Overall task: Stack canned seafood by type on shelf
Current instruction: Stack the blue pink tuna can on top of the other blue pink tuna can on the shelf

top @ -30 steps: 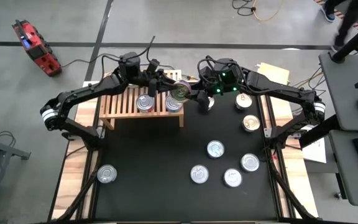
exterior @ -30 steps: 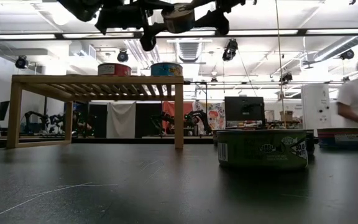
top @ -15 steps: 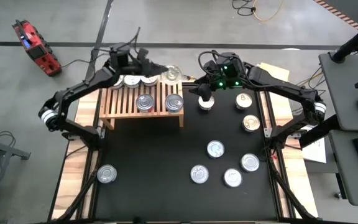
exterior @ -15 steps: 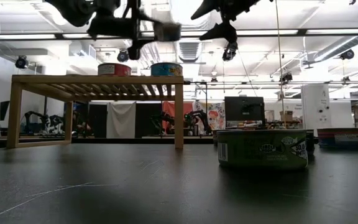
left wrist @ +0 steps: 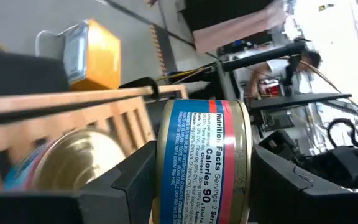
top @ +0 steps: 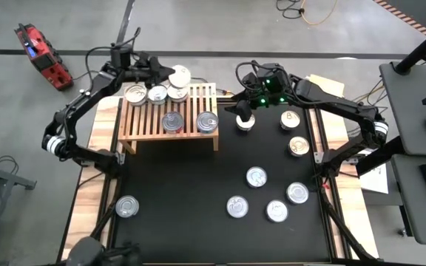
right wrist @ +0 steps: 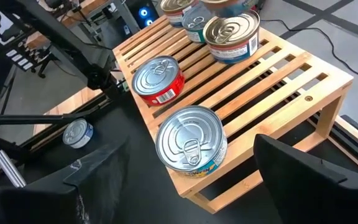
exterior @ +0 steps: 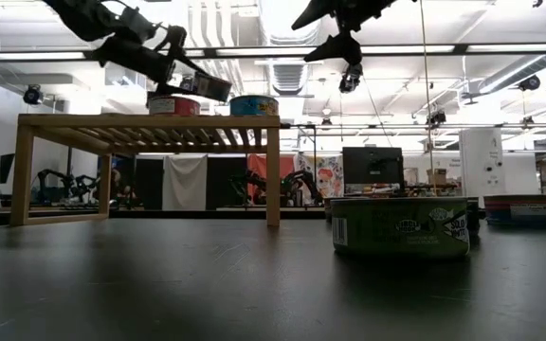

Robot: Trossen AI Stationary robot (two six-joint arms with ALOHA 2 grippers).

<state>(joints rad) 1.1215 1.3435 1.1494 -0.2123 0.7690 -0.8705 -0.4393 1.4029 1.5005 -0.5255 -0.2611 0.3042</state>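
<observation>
My left gripper (left wrist: 197, 186) is clamped across a rigid, slick can (left wrist: 205, 163); grip its sidewall, not the lid.

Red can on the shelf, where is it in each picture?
High view: red can on the shelf, front row, left one.
Low view: on the shelf, left of the teal can, at.
Left wrist view: not in it.
Right wrist view: mid-picture, beyond the teal can.
Shared landmark: the shelf.
</observation>
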